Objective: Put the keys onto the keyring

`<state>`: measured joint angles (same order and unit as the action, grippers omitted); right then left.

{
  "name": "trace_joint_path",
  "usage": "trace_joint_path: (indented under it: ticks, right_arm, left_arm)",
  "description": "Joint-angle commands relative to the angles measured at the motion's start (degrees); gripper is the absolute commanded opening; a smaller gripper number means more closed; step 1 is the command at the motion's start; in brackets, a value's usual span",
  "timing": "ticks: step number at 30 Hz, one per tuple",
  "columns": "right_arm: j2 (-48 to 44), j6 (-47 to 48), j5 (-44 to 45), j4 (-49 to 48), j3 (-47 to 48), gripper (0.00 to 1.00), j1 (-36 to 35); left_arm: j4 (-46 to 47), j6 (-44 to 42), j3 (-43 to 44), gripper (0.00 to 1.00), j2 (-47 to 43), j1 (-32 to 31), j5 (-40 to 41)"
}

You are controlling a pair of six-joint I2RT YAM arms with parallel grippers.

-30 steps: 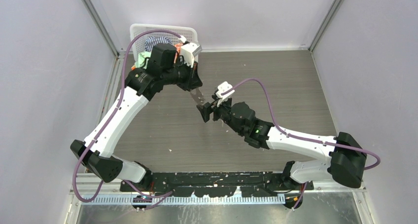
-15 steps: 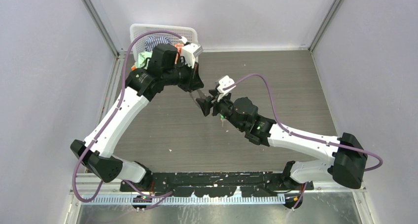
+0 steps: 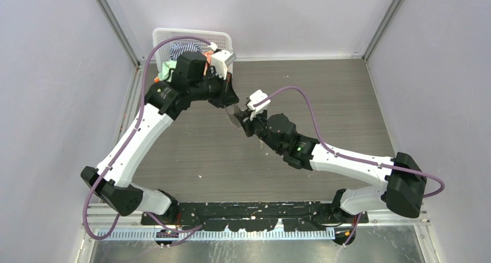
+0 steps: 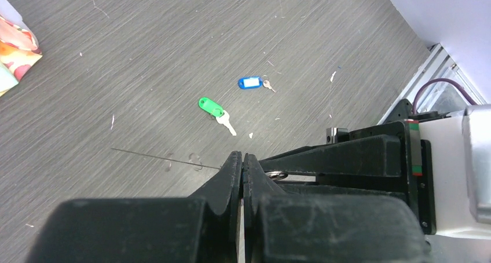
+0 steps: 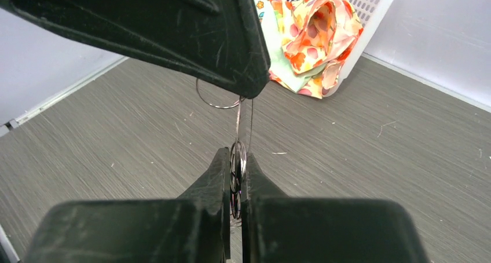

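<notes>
Both keys lie on the table in the left wrist view: the green-headed key [image 4: 211, 106] and, just beyond it, the blue-headed key [image 4: 251, 82]. The keyring [image 5: 218, 104] is a thin silvery wire loop held in the air between the two arms. My left gripper [image 4: 242, 157] is shut on its wire, which sticks out leftward past the fingertips. My right gripper [image 5: 236, 157] is shut on a cluster of small rings at the keyring's lower end. Seen from above, the left gripper [image 3: 231, 109] and right gripper [image 3: 241, 121] meet tip to tip over the table's middle.
A white basket [image 3: 165, 38] with patterned cloth stands at the back left corner. Flowered cloth [image 5: 312, 37] spills from the basket [image 5: 373, 5] onto the table. Grey walls close in on both sides.
The right gripper moved up and left to the left gripper's tips and went from open to shut on the keyring's small rings. The left arm barely moved.
</notes>
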<state>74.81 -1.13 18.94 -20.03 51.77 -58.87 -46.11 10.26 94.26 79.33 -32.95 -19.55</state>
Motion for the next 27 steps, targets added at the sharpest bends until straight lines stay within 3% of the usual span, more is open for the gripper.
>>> trace_joint_path:
  ticks: [1,4,9,20,27]
  right_arm:
    - [-4.67,-1.09,2.62,-3.7,0.27,0.01,0.48]
    - [-6.64,-3.41,2.22,-3.66,-0.74,0.01,0.47]
    - [-8.23,-5.96,2.39,-3.99,-2.24,0.01,0.46]
    - [-9.96,-6.47,2.36,-4.27,-2.55,0.01,0.44]
    - [-10.45,-6.43,2.5,-3.92,-2.64,0.01,0.49]
  left_arm:
    - [0.13,0.73,-0.06,0.02,-3.2,-0.24,-1.48]
    - [-0.63,1.01,-0.31,0.17,-3.3,-0.24,-2.68]
    - [-0.97,1.76,-0.65,0.31,-3.71,-0.22,-4.06]
    - [1.32,4.25,-5.48,0.39,-8.43,-0.17,-5.93]
    - [5.48,10.41,-7.94,0.58,-9.79,1.35,-10.68]
